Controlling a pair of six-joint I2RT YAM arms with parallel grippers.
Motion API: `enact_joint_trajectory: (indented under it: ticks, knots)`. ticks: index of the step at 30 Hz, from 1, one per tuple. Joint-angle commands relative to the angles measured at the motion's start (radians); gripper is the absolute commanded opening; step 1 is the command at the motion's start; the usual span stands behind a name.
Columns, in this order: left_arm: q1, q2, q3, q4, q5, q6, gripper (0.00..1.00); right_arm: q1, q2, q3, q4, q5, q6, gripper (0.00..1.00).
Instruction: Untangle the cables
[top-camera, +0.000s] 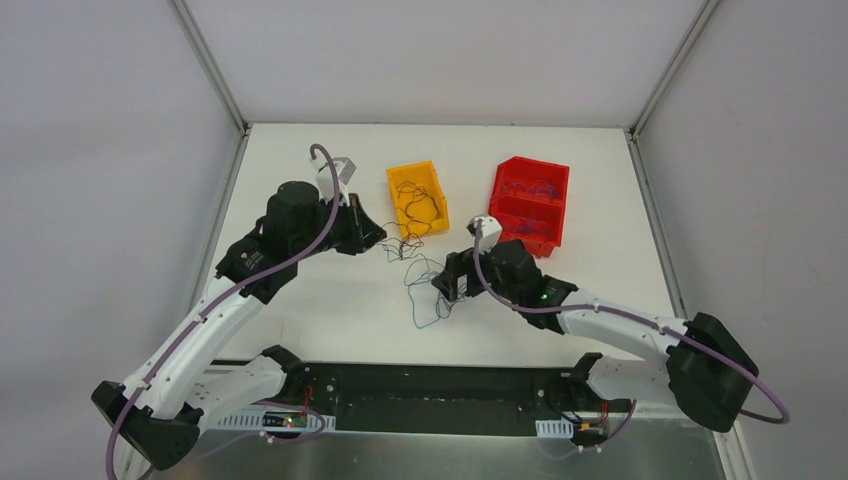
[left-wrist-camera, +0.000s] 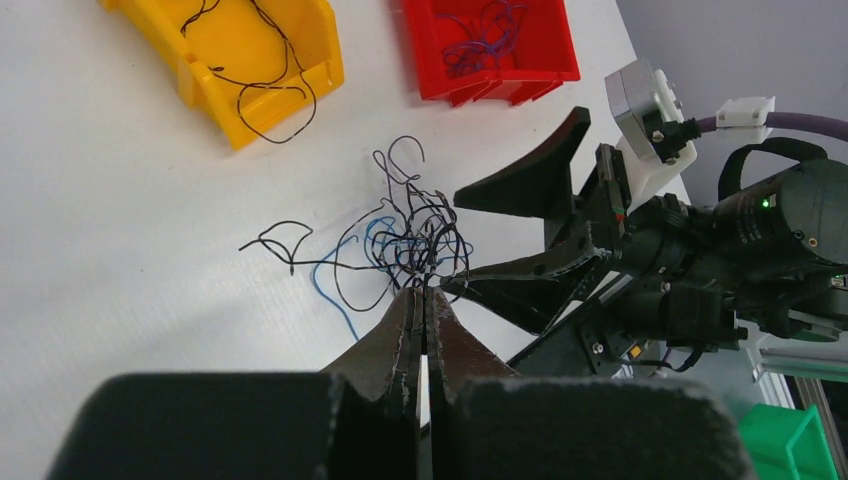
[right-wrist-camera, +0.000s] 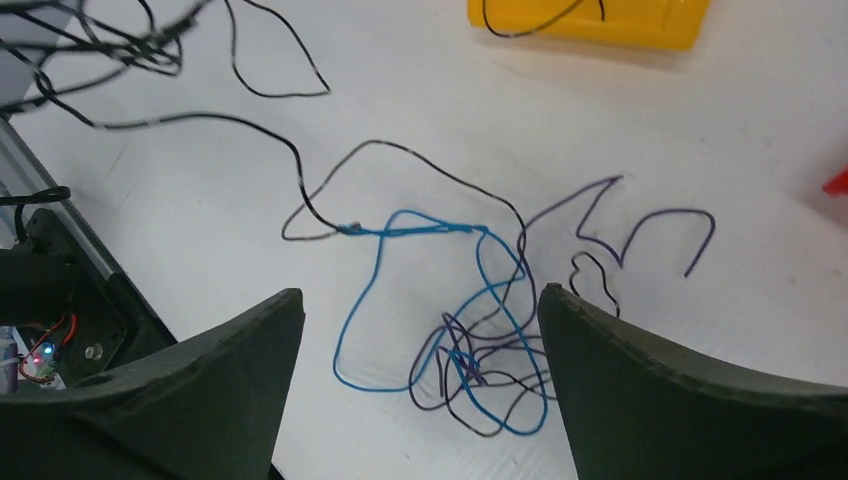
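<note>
1. Okay: left pincer (left-wrist-camera: 425, 300) is pressed together. Black strands of the cables (left-wrist-camera: 410, 235) meet its tips, so it looks clamped on the knot, though the exact strand is too fine to tell.
2. Right pincer (right-wrist-camera: 420, 310) is spread wide and holds nothing. The loose end of the bundle lies on the table (right-wrist-camera: 200, 60) directly under its gap, and a blue wire (right-wrist-camera: 420, 229) loops between the two fingers.
3. Cable position: the main clump is right at the left pincer's tips and just in front of the right pincer's lower finger. A trailing part runs out beneath the right pincer.
4. Yellow bin (left-wrist-camera: 215, 95) sits beyond the left pincer's tips with black strands inside. Red bin (left-wrist-camera: 500, 80) is beyond the right pincer with blue-purple strands inside.
5. Likely step: right pincer drops to pick one strand while the left anchors the knot.
6. To do it well:
   - Pick a single wire, blue probably, at a stretch clear of the crossings.
   - Close fully, since the thread is thin.
   - Pull slowly away from the left pincer.
   - Stop if the knot tightens.
</note>
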Motion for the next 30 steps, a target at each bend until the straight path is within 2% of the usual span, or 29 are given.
enact_joint_trajectory:
  ticks: [1,6,9,11,13,14,16,18,21,23,27,30]
  knots:
    - [0.007,-0.01,0.039,0.036,0.063,0.007,0.0,0.004,0.065,0.085,0.183,-0.099,-0.07,0.9]
    - [0.007,-0.014,0.037,0.036,0.063,0.002,0.0,0.009,0.155,0.169,0.217,-0.116,-0.067,0.8]
    - [0.007,-0.016,0.038,0.036,0.058,-0.002,0.0,0.009,0.199,0.197,0.225,-0.107,-0.068,0.64]
    - [0.006,-0.016,0.04,0.038,0.056,-0.01,0.0,0.009,0.206,0.185,0.238,-0.108,-0.058,0.43]
    - [0.007,-0.017,0.038,0.038,0.04,-0.01,0.0,0.008,0.193,0.158,0.249,-0.085,-0.032,0.1]
    - [0.007,-0.022,0.035,0.036,0.013,-0.014,0.0,0.007,0.176,0.138,0.249,-0.061,-0.015,0.0]
    - [0.007,-0.031,0.026,0.016,-0.092,-0.024,0.0,0.004,0.124,0.082,0.248,0.028,0.021,0.0]
    - [0.007,-0.041,0.022,-0.034,-0.268,-0.044,0.0,-0.01,0.054,0.029,0.204,0.144,0.075,0.0]
    - [0.01,-0.04,0.024,-0.153,-0.584,-0.084,0.0,-0.071,-0.056,-0.022,0.02,0.282,0.207,0.0]
    - [0.024,-0.03,0.033,-0.231,-0.728,-0.112,0.0,-0.129,-0.145,-0.063,-0.109,0.339,0.3,0.0]
    - [0.063,-0.025,0.033,-0.299,-0.79,-0.146,0.0,-0.206,-0.369,-0.15,-0.325,0.427,0.411,0.0]
    - [0.068,-0.038,0.021,-0.3,-0.796,-0.167,0.0,-0.215,-0.506,-0.186,-0.418,0.453,0.433,0.0]
